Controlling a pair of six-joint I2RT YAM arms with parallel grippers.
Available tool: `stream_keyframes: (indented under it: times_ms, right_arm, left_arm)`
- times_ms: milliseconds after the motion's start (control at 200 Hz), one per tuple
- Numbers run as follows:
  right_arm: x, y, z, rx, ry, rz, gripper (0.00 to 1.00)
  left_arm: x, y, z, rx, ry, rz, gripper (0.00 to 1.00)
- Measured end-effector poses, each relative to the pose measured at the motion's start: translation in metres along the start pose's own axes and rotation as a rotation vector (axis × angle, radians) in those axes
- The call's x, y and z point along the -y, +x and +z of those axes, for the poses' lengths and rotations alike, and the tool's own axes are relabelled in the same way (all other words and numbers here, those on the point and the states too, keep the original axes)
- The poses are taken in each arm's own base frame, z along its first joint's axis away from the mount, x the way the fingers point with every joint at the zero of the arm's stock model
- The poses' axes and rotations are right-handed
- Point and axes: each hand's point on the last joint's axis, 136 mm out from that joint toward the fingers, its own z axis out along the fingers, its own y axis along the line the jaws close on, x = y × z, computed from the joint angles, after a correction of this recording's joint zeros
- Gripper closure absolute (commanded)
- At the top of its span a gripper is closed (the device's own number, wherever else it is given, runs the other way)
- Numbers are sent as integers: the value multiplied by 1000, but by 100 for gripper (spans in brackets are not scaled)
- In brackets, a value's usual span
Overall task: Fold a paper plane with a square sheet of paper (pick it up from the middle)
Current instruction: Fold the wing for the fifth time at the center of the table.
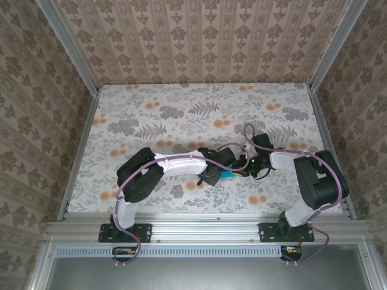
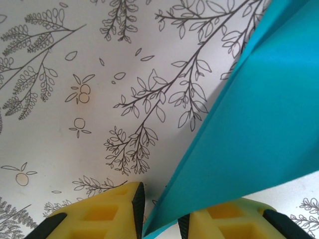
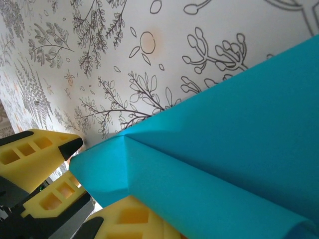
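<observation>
Creasing looked underway: the partly folded teal-blue paper sheet (image 1: pixel 230 174) hung between both arms, over the floral-printed tabletop (image 1: pixel 181 109). Left claw (image 2: pixel 162 224) stood apart, a paper corner in its gap; right claw (image 1: pixel 242 171), grip unreadable. Needed: gentle closing, edges aligned, fold pressed flat.

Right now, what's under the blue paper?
The floral table cover runs under the teal paper; in the right wrist view a yellow finger sits beneath its folded edge. Anything else below the sheet is hidden.
</observation>
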Motion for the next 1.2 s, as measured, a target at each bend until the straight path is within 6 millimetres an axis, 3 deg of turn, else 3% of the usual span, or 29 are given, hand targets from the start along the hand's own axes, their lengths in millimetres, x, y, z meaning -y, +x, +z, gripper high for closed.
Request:
stream_keyframes:
  times_ms: [460, 580, 715, 1025, 1200]
  right_arm:
    - [6, -4, 5, -2, 26, 11, 99]
    - [6, -4, 5, -3, 26, 9, 99]
    - [6, -4, 5, -3, 26, 8, 100]
    - [6, -4, 5, -2, 26, 8, 100]
    - [7, -4, 5, -3, 26, 8, 100]
  left_arm:
    - [-2, 0, -3, 39, -12, 97, 58]
    - [1, 3, -9, 45, 18, 119, 51]
    - [5, 2, -21, 66, 66, 138, 51]
    - [20, -7, -58, 128, 231, 130, 56]
    - [0, -24, -81, 210, 336, 0, 66]
